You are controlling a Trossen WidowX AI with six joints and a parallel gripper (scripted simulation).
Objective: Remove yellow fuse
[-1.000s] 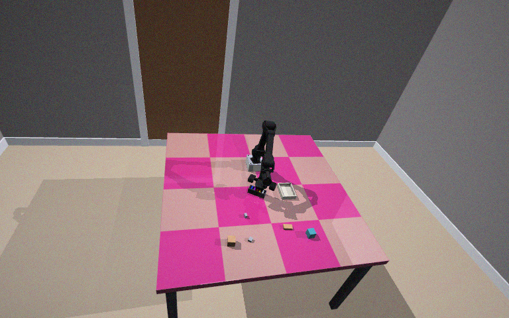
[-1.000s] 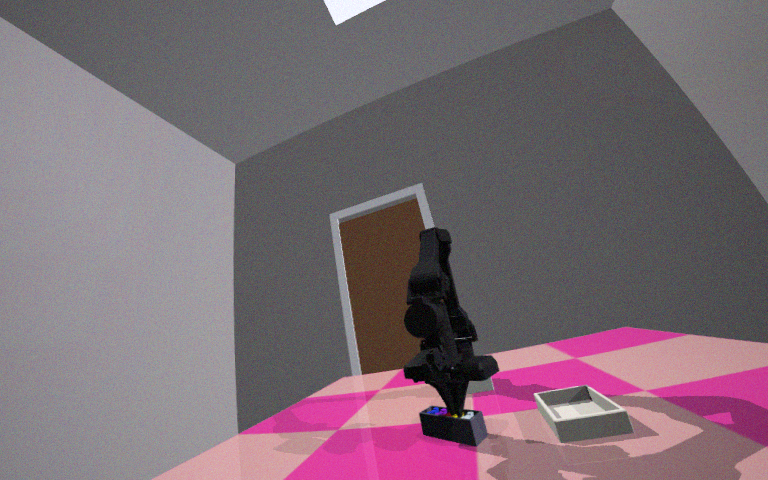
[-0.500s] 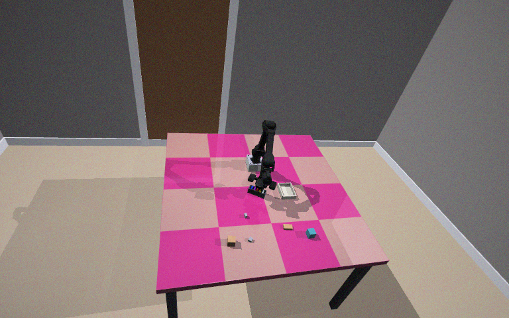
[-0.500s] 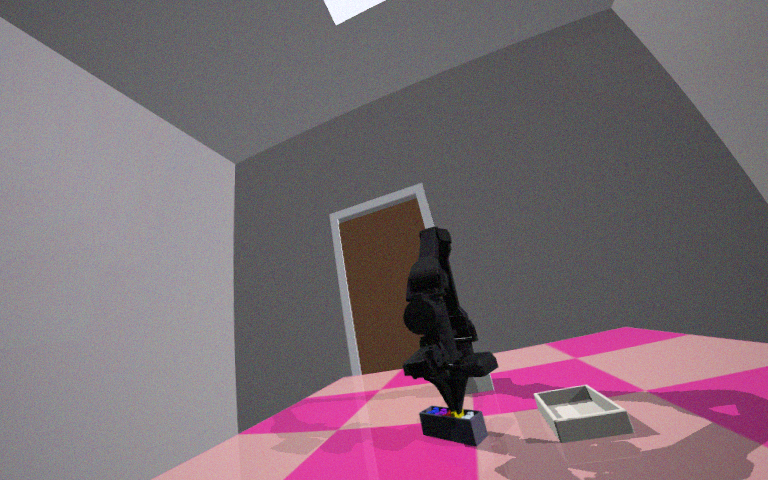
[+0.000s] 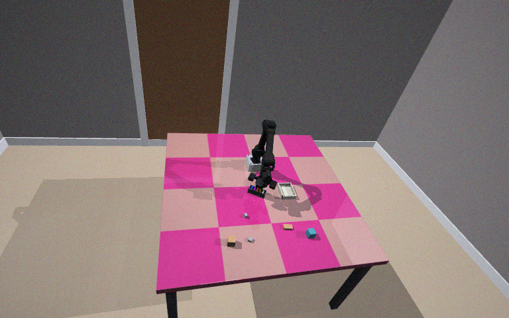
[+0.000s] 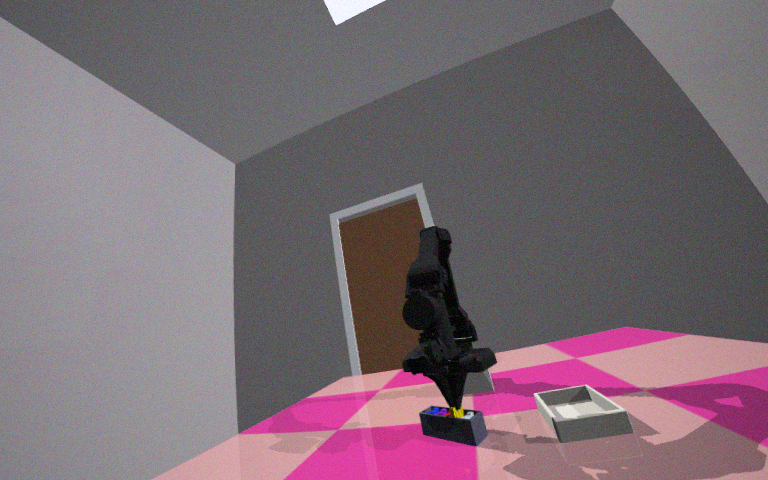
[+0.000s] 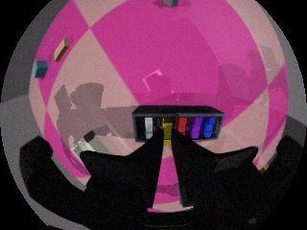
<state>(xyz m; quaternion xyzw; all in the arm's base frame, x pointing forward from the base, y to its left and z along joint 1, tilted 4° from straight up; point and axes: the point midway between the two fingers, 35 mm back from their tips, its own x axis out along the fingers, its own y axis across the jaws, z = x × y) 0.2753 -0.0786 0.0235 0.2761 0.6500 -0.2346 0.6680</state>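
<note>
Grey room, brown door behind, pink checkered worktop. My arm points straight down over the fuse block. I've got the fingers clamped on the yellow fuse, its top raised above the others, lower end in the block. White, red, purple and blue fuses sit in their slots. Tray stands just beside the block, apart from it. 5 small blocks lie nearer the worktop's front edge.
</note>
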